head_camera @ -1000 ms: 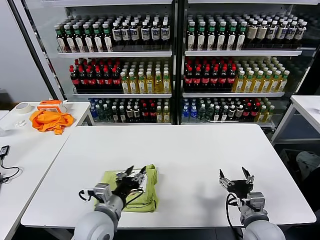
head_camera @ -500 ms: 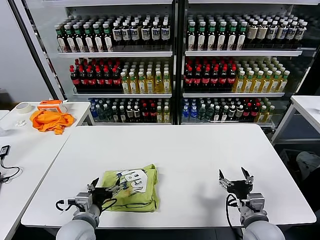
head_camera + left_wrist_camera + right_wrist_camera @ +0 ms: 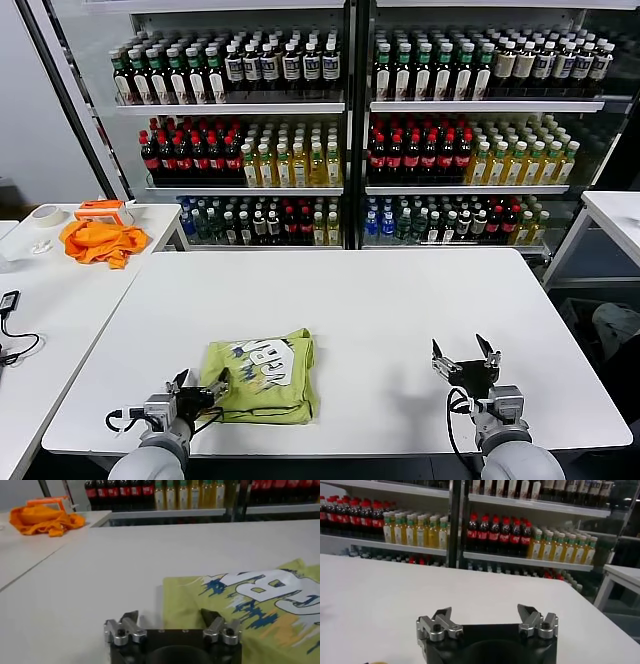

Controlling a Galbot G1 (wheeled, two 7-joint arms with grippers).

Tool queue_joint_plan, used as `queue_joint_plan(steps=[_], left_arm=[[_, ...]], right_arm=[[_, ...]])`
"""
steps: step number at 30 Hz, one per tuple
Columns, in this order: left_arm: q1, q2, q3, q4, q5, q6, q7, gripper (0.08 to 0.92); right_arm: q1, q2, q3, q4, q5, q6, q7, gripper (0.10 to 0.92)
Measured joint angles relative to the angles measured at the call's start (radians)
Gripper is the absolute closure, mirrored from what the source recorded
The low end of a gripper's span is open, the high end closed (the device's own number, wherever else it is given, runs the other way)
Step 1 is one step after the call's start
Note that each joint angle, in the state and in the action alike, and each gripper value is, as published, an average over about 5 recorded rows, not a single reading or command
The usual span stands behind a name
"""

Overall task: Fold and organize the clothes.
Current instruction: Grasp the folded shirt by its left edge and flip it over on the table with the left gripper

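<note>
The lime T-shirt [image 3: 262,376] lies folded into a compact rectangle at the front left of the white table [image 3: 380,310], its white and blue print facing up. It also shows in the left wrist view [image 3: 250,605]. My left gripper [image 3: 196,390] is open and empty at the table's front edge, just left of the shirt's near corner; in its own view [image 3: 170,617] one finger hangs over the shirt's edge. My right gripper [image 3: 461,360] is open and empty near the front right of the table, also seen in its wrist view [image 3: 486,614].
An orange garment [image 3: 100,240] and a roll of tape [image 3: 45,214] lie on a side table at far left. A black cable [image 3: 12,340] lies on that table's near end. Shelves of bottles [image 3: 340,130] stand behind. Another white table [image 3: 615,215] is at right.
My left gripper has drawn back off the folded shirt, down and to the left, to the table's front edge, uncovering the print. My right gripper has barely moved.
</note>
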Motion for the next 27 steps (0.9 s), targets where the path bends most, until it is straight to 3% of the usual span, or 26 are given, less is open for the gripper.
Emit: queue_joint_plan(steps=[19,27], left_arm=[[0.028,0.003,-0.003,0.003,0.016,-0.056,0.078,0.850],[0.049,0.048,-0.073,-0.096,0.085,-0.021,0.072,0.885]], right_arm=[[-0.002,-0.010,0.010,0.022,0.014,-0.009,0.004,0.203],[0.002,-0.011,0.013,0.020,0.016,-0.007,0.003,0.203]])
